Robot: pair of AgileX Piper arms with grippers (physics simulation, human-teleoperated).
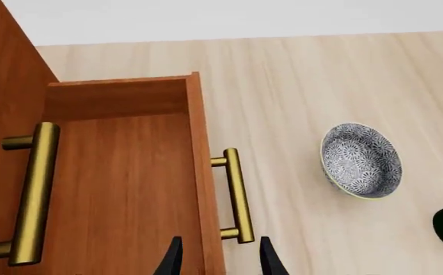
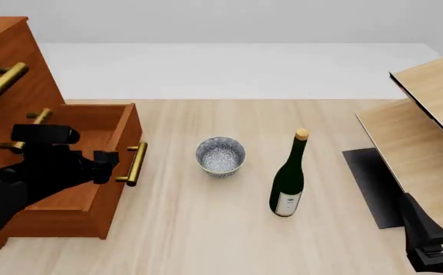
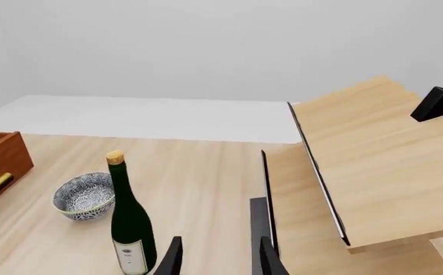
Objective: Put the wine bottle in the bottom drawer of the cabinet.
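Wine bottle [image 2: 287,183] upright mid-table, right of bowl [image 2: 220,156]. Right gripper [image 3: 216,258] nearer, empty, fingers parted, bottle just beside. Left gripper [image 1: 218,260] open, empty, at bottom drawer [image 2: 83,166] front; drawer pulled out.

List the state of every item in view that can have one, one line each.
bottom drawer: pulled open, nothing visible inside.
wine bottle: upright on the table, corked, not held.
bowl: upright on the table, looks empty.
left gripper: open, fingers either side of the drawer front, by its handle.
right gripper: open, holding nothing, short of the bottle.
upper drawers: appear shut.
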